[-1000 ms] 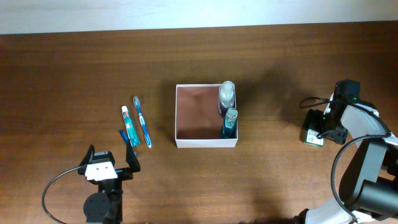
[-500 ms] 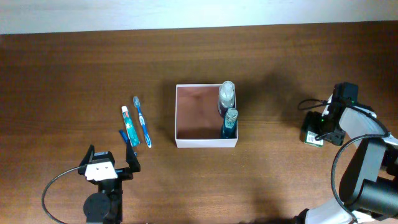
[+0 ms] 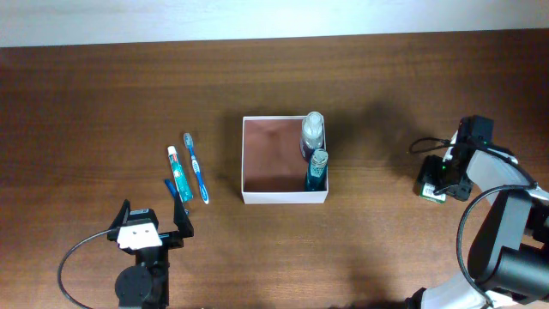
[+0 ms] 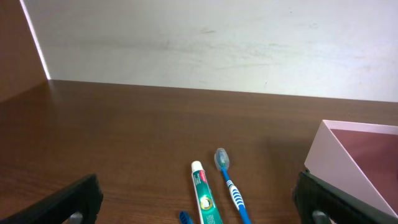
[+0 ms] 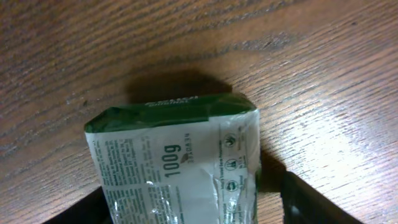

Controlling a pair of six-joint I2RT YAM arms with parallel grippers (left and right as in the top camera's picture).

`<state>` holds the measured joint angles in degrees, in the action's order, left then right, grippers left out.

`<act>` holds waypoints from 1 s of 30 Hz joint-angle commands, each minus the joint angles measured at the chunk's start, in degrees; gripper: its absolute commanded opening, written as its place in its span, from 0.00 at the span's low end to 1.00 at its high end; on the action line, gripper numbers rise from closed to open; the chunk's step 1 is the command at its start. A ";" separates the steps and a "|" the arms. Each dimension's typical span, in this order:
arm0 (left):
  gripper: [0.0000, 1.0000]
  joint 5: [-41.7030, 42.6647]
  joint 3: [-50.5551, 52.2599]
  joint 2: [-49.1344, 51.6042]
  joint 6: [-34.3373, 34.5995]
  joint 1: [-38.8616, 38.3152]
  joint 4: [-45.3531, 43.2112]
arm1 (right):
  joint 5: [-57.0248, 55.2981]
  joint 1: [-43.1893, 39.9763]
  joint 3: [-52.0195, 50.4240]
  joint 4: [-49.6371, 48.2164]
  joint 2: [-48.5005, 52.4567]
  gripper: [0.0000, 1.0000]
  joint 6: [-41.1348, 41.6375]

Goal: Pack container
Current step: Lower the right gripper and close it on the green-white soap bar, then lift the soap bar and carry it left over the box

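Note:
The container [image 3: 244,163], a shallow white-walled box with a reddish-brown inside, sits mid-table with two bottles [image 3: 312,134] standing along its right wall; its corner [image 4: 348,155] shows in the left wrist view. A green-white packet [image 3: 429,187] lies at the far right. My right gripper [image 3: 443,176] straddles it. In the right wrist view the packet [image 5: 174,149] fills the space between the dark fingers [image 5: 308,199], and a thin strip of wood still shows at the right finger. My left gripper [image 3: 153,220] stands wide open near the front left, holding nothing.
A toothpaste tube [image 3: 177,174], a blue toothbrush [image 3: 196,167] and a small blue item [image 3: 169,184] lie left of the container. They also lie just ahead of the left gripper [image 4: 199,208], toothpaste [image 4: 205,193] beside toothbrush [image 4: 231,186]. A pale wall runs along the table's far edge.
The right gripper's fingers have narrowed around the packet and the wrist has shifted slightly. The left arm and the other items have not moved.

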<state>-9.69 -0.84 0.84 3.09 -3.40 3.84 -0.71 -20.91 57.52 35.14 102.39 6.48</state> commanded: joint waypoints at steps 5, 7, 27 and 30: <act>0.99 -0.63 0.31 -0.50 0.76 0.31 -0.11 | 0.31 0.26 -0.74 -0.24 -0.66 0.58 0.00; 0.99 -0.63 0.31 -0.50 0.76 0.31 -0.11 | 0.31 0.26 -0.74 -0.24 -0.66 0.55 0.00; 0.99 -0.63 0.31 -0.50 0.74 0.31 -0.11 | 3.74 0.26 7.43 9.14 -1.22 0.30 1.14; 0.99 -0.63 0.31 -0.50 0.76 0.31 -0.11 | 6.25 0.26 10.40 11.87 -1.33 0.30 1.11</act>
<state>-9.69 -0.84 0.84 3.09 -3.40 3.84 2.52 -20.91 64.38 46.17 101.95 7.31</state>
